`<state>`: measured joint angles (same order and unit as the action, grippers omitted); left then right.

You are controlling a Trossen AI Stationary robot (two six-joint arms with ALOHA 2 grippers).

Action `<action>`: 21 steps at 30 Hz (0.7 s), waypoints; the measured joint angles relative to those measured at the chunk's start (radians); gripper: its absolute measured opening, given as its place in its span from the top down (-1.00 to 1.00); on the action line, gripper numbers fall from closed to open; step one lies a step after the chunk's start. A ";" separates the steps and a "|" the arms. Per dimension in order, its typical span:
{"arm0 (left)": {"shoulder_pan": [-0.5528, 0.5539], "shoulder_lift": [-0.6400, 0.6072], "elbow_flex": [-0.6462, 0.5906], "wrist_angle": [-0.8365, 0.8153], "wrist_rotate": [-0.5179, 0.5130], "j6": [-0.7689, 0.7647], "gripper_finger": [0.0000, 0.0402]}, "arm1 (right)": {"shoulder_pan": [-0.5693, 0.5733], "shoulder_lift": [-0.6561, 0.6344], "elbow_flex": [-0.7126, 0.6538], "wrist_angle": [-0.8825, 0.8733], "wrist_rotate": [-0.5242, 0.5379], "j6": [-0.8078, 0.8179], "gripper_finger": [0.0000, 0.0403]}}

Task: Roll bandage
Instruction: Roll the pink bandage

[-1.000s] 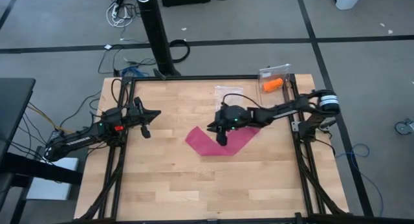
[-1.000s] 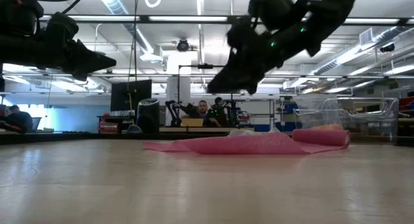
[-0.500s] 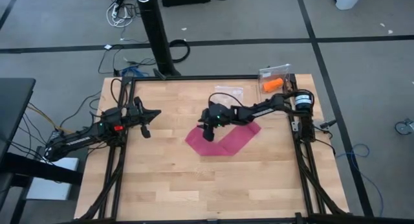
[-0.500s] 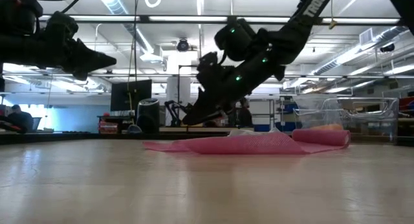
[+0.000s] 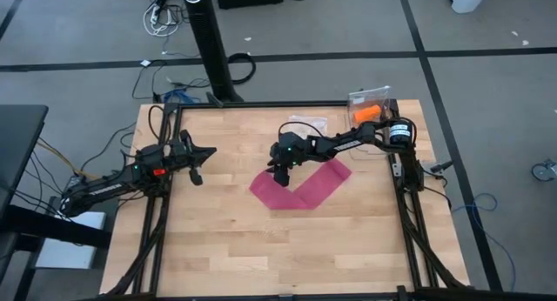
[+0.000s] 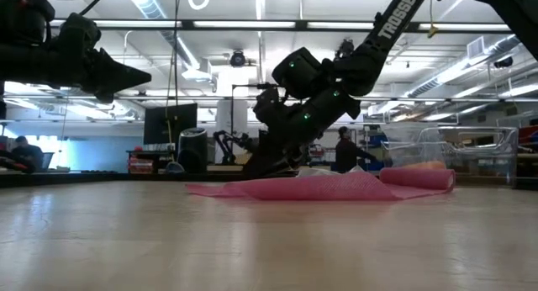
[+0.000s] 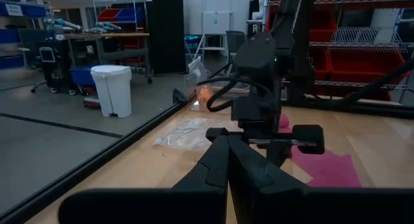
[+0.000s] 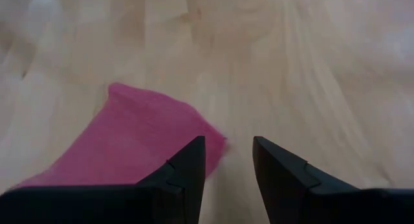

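The magenta-pink bandage [image 5: 305,188] lies flat on the wooden table in a V shape, with its bend toward the near edge. My right gripper [image 5: 277,177] reaches in from the table's right and slants down over the bandage's left end [image 8: 139,136]. It is open, its fingertips low at that end's far corner [image 6: 255,168]. My left gripper [image 5: 209,151] is shut and waits level above the table's left side, holding nothing [image 7: 228,153]. My right gripper's two open fingers stand by the corner of the bandage's left end [image 8: 213,143], one finger [image 8: 191,162] over the pink cloth and the other [image 8: 278,169] over bare wood. I cannot tell whether they touch the cloth.
An orange roll [image 5: 365,114] sits in a clear box at the far right corner. A clear plastic wrapper [image 5: 306,124] lies on the table beyond the bandage. The bandage's right end [image 6: 419,178] shows thicker in the low view. Bare wood spreads toward the near edge.
My right gripper has moved toward the table's left edge and come down, from above the bandage's bend to low over its left end, tipping a little steeper. The bandage has stayed where it was.
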<state>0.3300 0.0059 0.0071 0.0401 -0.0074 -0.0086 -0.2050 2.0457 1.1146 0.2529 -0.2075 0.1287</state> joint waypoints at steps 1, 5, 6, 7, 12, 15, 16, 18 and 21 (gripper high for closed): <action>0.000 0.000 0.000 0.000 0.000 0.000 0.94 | 0.000 0.000 0.000 0.000 -0.002 0.000 0.35; 0.000 0.000 0.000 0.000 0.000 0.000 0.94 | 0.000 0.000 0.000 -0.019 -0.006 -0.001 0.35; 0.000 0.000 0.000 0.000 0.000 0.000 0.94 | 0.000 0.000 0.000 -0.013 -0.007 -0.002 0.35; 0.000 0.000 0.000 0.000 0.000 0.000 0.94 | -0.002 0.000 0.000 -0.006 -0.007 -0.002 0.35; 0.000 0.000 0.000 0.000 0.000 0.000 0.94 | -0.007 -0.001 0.000 0.008 -0.040 -0.009 0.38; 0.000 0.000 0.000 -0.001 0.000 0.000 0.94 | -0.005 -0.001 0.000 0.008 -0.035 -0.009 0.38; 0.000 0.000 0.000 -0.001 0.000 0.000 0.94 | -0.003 -0.001 0.000 0.008 -0.024 -0.009 0.38; 0.000 0.000 0.000 0.000 0.000 0.000 0.94 | -0.001 -0.001 0.000 0.006 -0.012 -0.009 0.38; 0.000 0.000 0.000 0.000 0.000 0.000 0.94 | 0.006 0.012 0.000 0.028 0.004 -0.008 0.38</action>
<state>0.3298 0.0062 0.0071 0.0398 -0.0074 -0.0086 -0.1993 2.0572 1.1148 0.2805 -0.2034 0.1205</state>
